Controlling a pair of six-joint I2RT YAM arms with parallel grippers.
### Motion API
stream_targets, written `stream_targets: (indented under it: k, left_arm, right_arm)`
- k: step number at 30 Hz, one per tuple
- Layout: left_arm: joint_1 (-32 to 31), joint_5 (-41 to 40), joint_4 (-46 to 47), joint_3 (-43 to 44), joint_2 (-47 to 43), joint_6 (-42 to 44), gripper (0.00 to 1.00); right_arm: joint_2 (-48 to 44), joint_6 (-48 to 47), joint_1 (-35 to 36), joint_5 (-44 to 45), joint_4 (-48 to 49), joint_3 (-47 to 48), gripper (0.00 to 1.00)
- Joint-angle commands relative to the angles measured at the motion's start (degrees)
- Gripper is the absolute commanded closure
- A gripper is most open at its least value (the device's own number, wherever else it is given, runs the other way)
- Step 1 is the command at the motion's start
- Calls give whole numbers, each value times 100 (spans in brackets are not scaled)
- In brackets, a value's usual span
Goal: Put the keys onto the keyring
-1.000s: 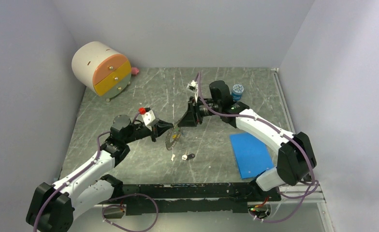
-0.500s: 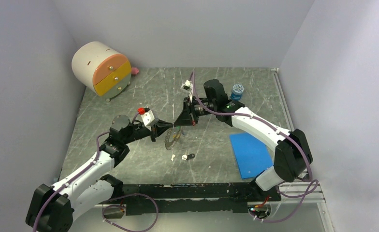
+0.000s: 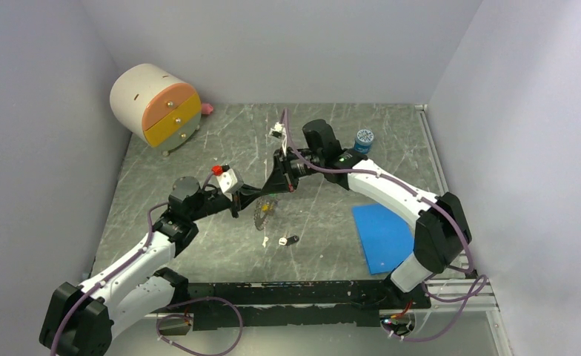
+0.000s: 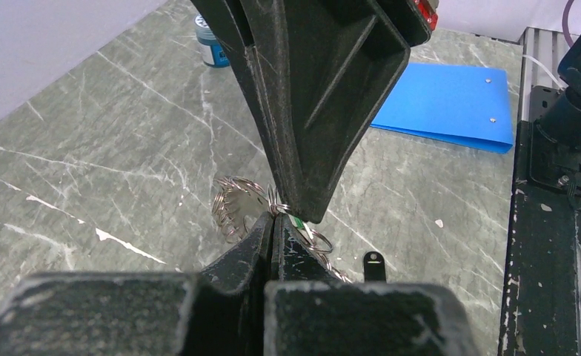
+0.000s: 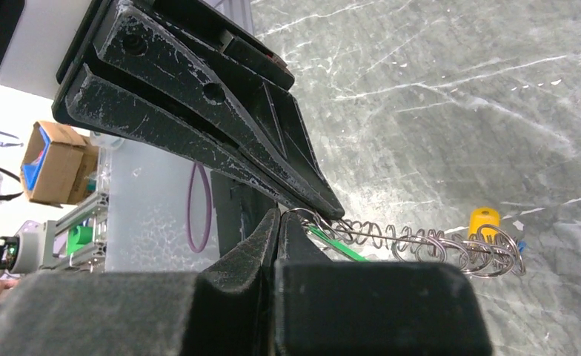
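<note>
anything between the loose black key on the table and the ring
nothing visible: only bare grey tabletop lies between the small black-headed key and the large silvery metal ring. the left hand and right hand are shut on its rim

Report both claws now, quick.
Left claw: shut on the keyring.
Right claw: shut at the keyring's end; grip unclear.

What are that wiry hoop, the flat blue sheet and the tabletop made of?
The keyring: silvery metal wire, with bright glints along its coils. The blue sheet: probably thin plastic or card, smooth and even, with two small studs. The table: grey-green with white veins like polished stone, possibly only a printed surface.
</note>
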Motion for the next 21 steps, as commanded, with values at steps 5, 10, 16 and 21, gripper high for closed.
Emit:
stream_targets:
  k: [5, 10, 16, 21]
  left_arm:
    - [-28, 27, 410, 95, -17, -57, 97]
    - [-22, -64, 916, -44, -19, -373, 98]
    - [-29, -106, 1399, -155, 99, -605, 98]
    - [-26, -293, 1509, -250, 102, -567, 97]
  right_arm:
    - [224, -650, 429, 480, -719, 879, 100]
    - [209, -1239, 674, 1469, -1457, 1132, 100]
    - [-46, -1638, 771, 2072, -1709, 1146, 85]
    - [-246, -1774, 780, 2143, -1628, 1017, 81]
